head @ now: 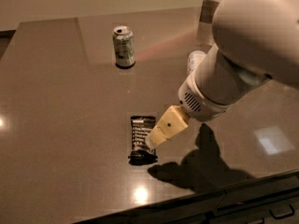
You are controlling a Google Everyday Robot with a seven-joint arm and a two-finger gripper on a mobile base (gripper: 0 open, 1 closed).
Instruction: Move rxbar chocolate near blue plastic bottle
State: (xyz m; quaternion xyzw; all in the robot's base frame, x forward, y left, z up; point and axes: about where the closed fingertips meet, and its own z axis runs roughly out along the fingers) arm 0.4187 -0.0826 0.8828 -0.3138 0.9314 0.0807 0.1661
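The rxbar chocolate [140, 139] is a flat black wrapper with white text, lying lengthwise on the brown table near the front. My gripper [154, 141] comes down from the right on the large white arm; its cream-coloured fingers sit at the bar's right edge, low over the table. The blue plastic bottle [195, 59] lies behind the arm at the right; only its capped end shows, the rest is hidden by the arm.
A green-and-white soda can [124, 46] stands upright at the back centre. The table's front edge [196, 204] runs close below the bar. A box-like object [210, 8] stands at the back right corner.
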